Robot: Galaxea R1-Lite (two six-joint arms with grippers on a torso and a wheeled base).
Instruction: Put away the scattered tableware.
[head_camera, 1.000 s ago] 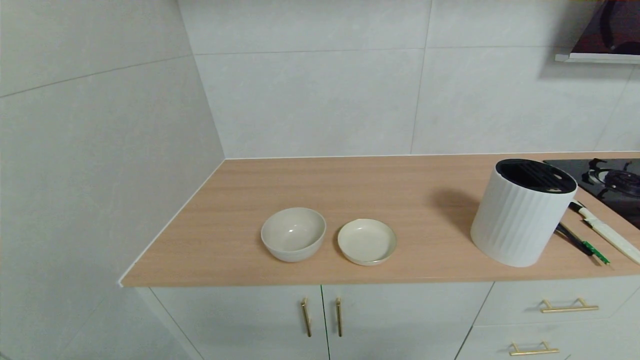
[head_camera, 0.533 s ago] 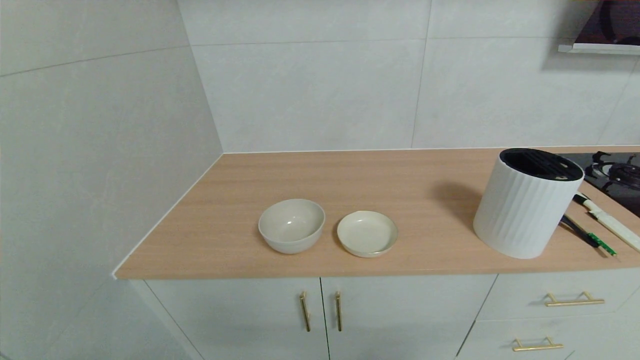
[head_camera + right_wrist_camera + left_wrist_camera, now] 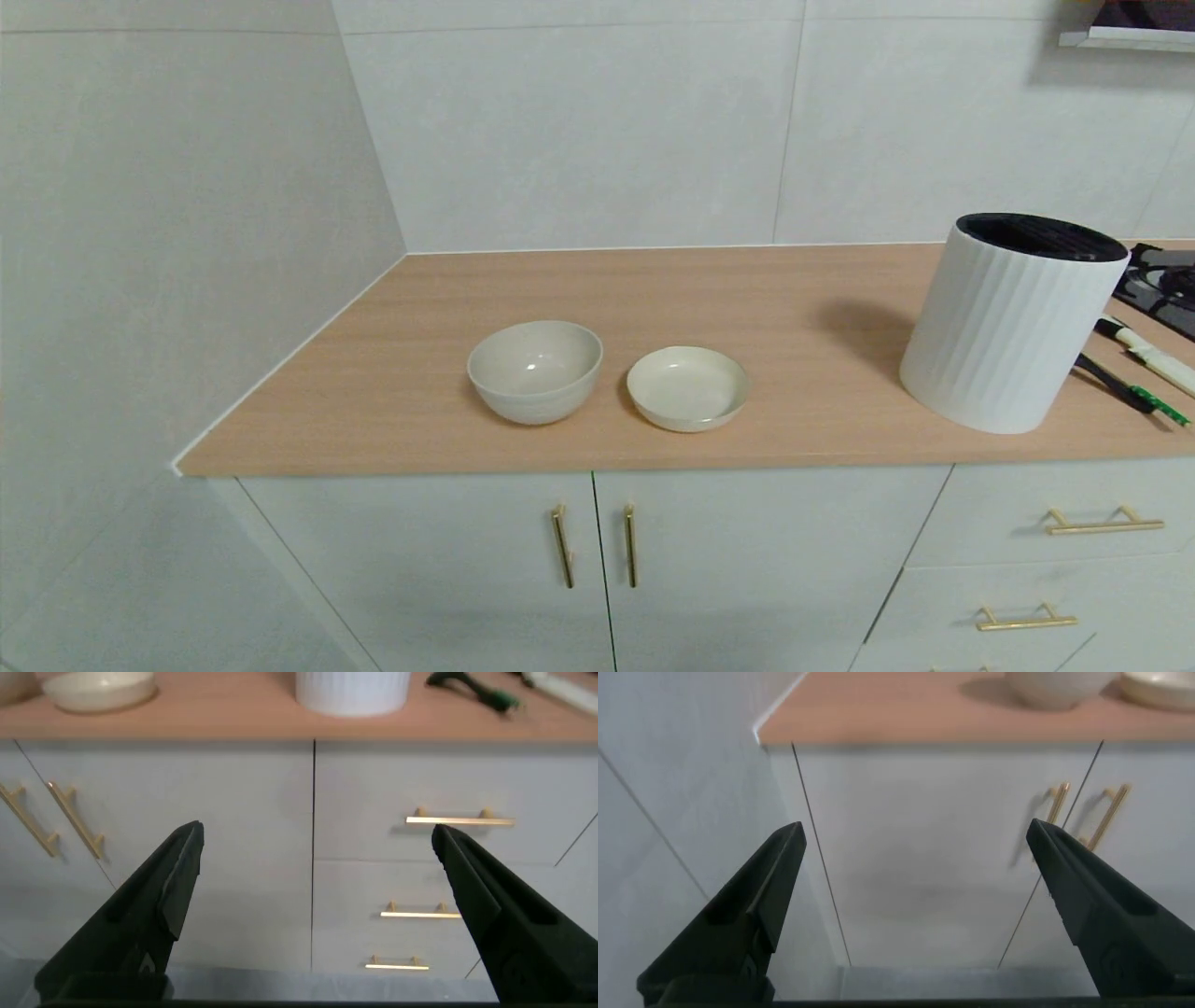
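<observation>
A cream deep bowl [image 3: 534, 369] and a cream shallow dish [image 3: 688, 386] sit side by side near the front edge of the wooden countertop [image 3: 747, 289]. A white ribbed utensil holder [image 3: 1013, 322] with a black slotted top stands to the right. Beside it lie a white-handled knife [image 3: 1153, 357] and a black utensil with a green end [image 3: 1125, 387]. My left gripper [image 3: 915, 829] hangs open below counter level, facing the cabinet doors, with the bowl [image 3: 1055, 686] above it. My right gripper [image 3: 319, 831] is open too, facing the drawers under the holder [image 3: 353, 691].
White cabinet doors with gold handles [image 3: 560, 546] sit under the bowls, and drawers with gold handles [image 3: 1102, 523] lie to the right. Tiled walls close off the left and back. A black gas hob [image 3: 1167, 280] lies at the far right.
The whole head picture has shifted: the camera has dropped lower and now shows more cabinet front. The bowl, dish and holder keep their places on the counter.
</observation>
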